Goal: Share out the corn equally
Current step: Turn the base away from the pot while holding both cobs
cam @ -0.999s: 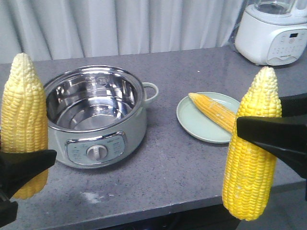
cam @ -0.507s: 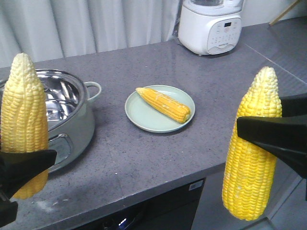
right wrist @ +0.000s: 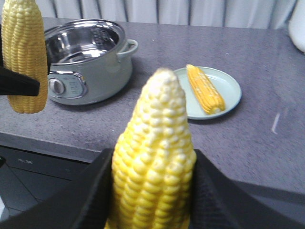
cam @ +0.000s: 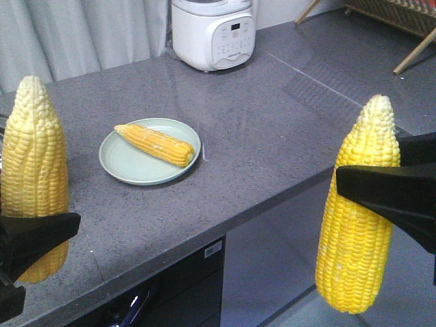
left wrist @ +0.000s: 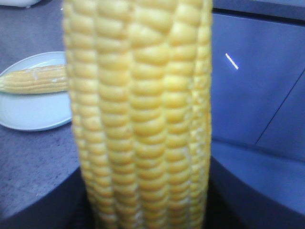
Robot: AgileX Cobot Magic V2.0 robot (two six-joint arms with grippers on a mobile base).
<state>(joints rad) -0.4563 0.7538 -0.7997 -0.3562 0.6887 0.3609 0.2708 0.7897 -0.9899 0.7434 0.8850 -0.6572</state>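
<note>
Moved: since half a second ago the front view has swung; the plate (cam: 116,163) sits further left in it, the white appliance (cam: 212,30) has slid left along the back of the counter (cam: 272,122), and the pot (right wrist: 88,62) has slid almost wholly behind the left cob; both held cobs keep their places in the picture
Left arm: low at the left edge of the front view; left gripper (cam: 37,230) clamped on the lower part of the left cob (cam: 34,150); cob upright, pale tip up, seen against the grey counter
Pot: steel, lid off, shiny inside; seen clearly only from the right wrist, between the left cob and the plate
Plate: pale green, flat on the counter; the third cob (cam: 155,143) lies across it, tip pointing left and back
Right arm: low at the right edge; right gripper (cam: 364,180) with black fingers closed on the middle of the right cob (cam: 357,245); cob upright, pale tip up, held off the counter's near edge, against the cabinet fronts
Counts: cobs three, two held and one on the plate; plates one; pots one; white appliances one; grippers two
</note>
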